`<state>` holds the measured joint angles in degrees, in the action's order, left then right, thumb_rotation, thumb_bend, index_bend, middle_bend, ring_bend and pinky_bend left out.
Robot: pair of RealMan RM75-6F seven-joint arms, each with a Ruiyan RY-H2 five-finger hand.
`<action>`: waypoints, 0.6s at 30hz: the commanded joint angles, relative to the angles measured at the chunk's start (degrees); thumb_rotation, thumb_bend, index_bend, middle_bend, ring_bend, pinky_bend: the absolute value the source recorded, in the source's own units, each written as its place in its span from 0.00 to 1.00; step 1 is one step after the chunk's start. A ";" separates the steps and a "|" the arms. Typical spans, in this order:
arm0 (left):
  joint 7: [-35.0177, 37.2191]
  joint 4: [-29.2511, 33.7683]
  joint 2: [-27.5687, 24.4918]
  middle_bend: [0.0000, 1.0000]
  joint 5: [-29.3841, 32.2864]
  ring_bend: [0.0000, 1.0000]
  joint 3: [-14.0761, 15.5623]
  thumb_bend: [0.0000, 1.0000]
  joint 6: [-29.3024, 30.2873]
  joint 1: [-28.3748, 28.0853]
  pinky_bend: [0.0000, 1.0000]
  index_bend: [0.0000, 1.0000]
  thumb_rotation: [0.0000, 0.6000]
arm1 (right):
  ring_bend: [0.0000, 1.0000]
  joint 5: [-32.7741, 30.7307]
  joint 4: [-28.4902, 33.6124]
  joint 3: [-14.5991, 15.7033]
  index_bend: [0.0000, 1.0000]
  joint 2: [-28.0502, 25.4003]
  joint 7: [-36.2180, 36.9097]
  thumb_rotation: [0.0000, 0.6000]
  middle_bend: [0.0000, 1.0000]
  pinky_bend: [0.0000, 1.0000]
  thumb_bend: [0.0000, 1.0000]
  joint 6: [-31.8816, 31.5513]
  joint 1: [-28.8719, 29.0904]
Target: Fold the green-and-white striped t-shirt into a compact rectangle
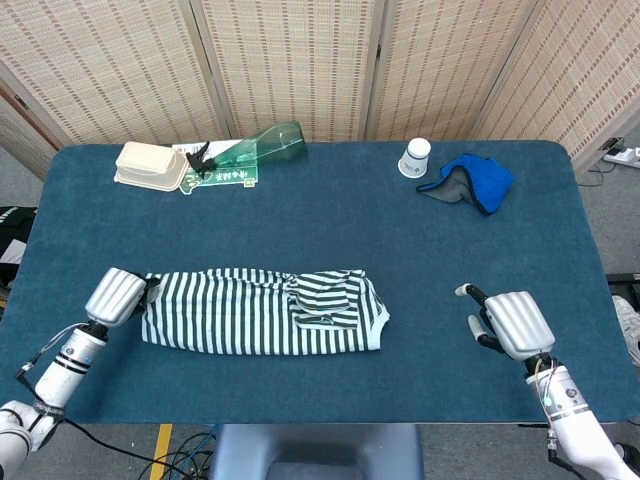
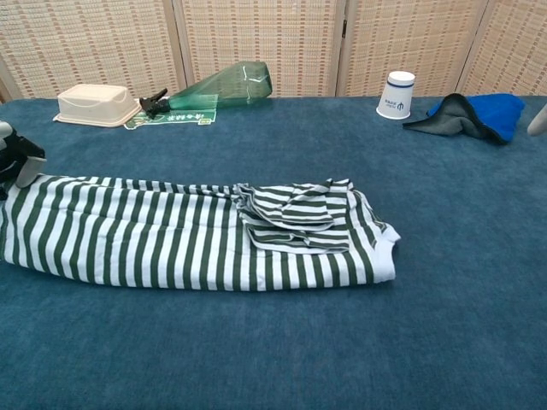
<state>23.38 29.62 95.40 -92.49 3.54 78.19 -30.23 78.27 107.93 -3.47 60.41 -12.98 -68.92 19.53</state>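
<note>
The green-and-white striped t-shirt [image 1: 260,312] lies as a long band on the blue table, folded lengthwise, with a bunched sleeve on top near its right end [image 2: 291,213]. My left hand [image 1: 117,296] grips the shirt's far-left corner; in the chest view only the hand's edge [image 2: 15,159] shows at the left border. My right hand [image 1: 512,322] hovers above the table well to the right of the shirt, fingers apart and holding nothing. It is a sliver at the right edge of the chest view.
Along the back edge stand a beige lidded container [image 1: 150,165], a green bottle [image 1: 262,146] lying on a leaflet, a white paper cup [image 1: 415,157] and a blue-and-grey cloth [image 1: 475,183]. Bare blue tabletop [image 1: 430,270] separates the shirt from my right hand.
</note>
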 commanded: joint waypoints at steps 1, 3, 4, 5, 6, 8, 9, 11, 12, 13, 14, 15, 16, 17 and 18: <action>-0.06 -0.05 -1.23 0.89 0.50 0.84 -0.07 0.58 -0.17 0.99 0.91 0.73 1.00 | 0.98 0.14 0.09 -0.02 0.30 0.03 -0.02 1.00 0.95 1.00 0.51 -0.05 -0.01; -0.23 -0.76 -2.16 0.89 0.96 0.84 -0.16 0.58 -0.83 1.61 0.91 0.73 1.00 | 0.98 0.32 0.18 -0.03 0.30 0.07 0.01 1.00 0.95 1.00 0.51 -0.10 -0.03; -0.26 -1.16 -2.54 0.89 1.16 0.84 -0.20 0.58 -1.22 1.86 0.91 0.73 1.00 | 0.98 0.39 0.22 -0.04 0.30 0.08 0.03 1.00 0.95 1.00 0.51 -0.14 -0.05; -0.12 -1.58 -3.00 0.89 1.54 0.84 -0.33 0.58 -1.88 2.15 0.91 0.73 1.00 | 0.98 0.53 0.28 -0.04 0.30 0.09 0.07 1.00 0.95 1.00 0.51 -0.24 -0.10; 0.09 -1.81 -3.34 0.89 1.83 0.84 -0.45 0.58 -2.37 2.34 0.91 0.73 1.00 | 0.98 0.64 0.31 -0.03 0.30 0.09 0.12 1.00 0.95 1.00 0.51 -0.33 -0.14; 0.69 -1.87 -4.13 0.89 2.42 0.84 -0.76 0.58 -3.30 2.69 0.91 0.73 1.00 | 0.98 0.92 0.37 0.05 0.30 0.11 0.29 1.00 0.95 1.00 0.51 -0.50 -0.29; 0.97 -1.55 -4.51 0.89 2.56 0.84 -0.88 0.58 -3.51 2.76 0.91 0.73 1.00 | 0.98 1.03 0.36 0.09 0.30 0.11 0.35 1.00 0.95 1.00 0.51 -0.55 -0.34; 1.67 0.20 -5.58 0.89 2.71 0.84 -1.20 0.58 -3.52 2.70 0.90 0.72 1.00 | 0.98 1.25 0.34 0.16 0.30 0.12 0.55 1.00 0.95 1.00 0.51 -0.66 -0.47; 1.84 1.38 -6.12 0.89 2.69 0.84 -1.32 0.58 -3.44 2.57 0.90 0.72 1.00 | 0.98 1.35 0.31 0.19 0.30 0.10 0.66 1.00 0.95 1.00 0.51 -0.70 -0.52; 1.86 2.83 -6.76 0.89 2.62 0.84 -1.46 0.58 -3.30 2.38 0.90 0.72 1.00 | 0.98 1.46 0.29 0.21 0.30 0.06 0.79 1.00 0.95 1.00 0.51 -0.76 -0.57; 1.65 5.18 -7.72 0.89 2.52 0.84 -1.72 0.58 -3.14 1.97 0.90 0.72 1.00 | 0.98 1.60 0.26 0.20 0.30 -0.01 0.96 1.00 0.95 1.00 0.51 -0.85 -0.63; 1.31 7.31 -8.56 0.89 2.43 0.84 -1.91 0.58 -3.22 1.57 0.90 0.72 1.00 | 0.98 1.73 0.24 0.19 0.30 -0.08 1.11 1.00 0.95 1.00 0.51 -0.95 -0.68; 0.92 9.92 -9.60 0.89 2.42 0.84 -2.07 0.58 -3.61 1.16 0.91 0.72 1.00 | 0.98 1.88 0.23 0.18 0.30 -0.16 1.29 1.00 0.95 1.00 0.51 -1.08 -0.75; 0.28 14.27 -11.22 0.89 2.67 0.84 -2.46 0.58 -4.61 0.48 0.91 0.72 1.00 | 0.98 2.09 0.20 0.16 0.30 -0.28 1.58 1.00 0.95 1.00 0.51 -1.27 -0.86; -0.36 18.00 -12.55 0.89 3.00 0.84 -2.87 0.58 -5.41 -0.04 0.90 0.72 1.00 | 0.98 2.25 0.16 0.17 0.30 -0.37 1.81 1.00 0.95 1.00 0.51 -1.44 -0.97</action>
<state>24.42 37.63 87.11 -89.91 1.82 74.47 -28.55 80.40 108.12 -3.30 60.13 -11.30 -70.23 18.65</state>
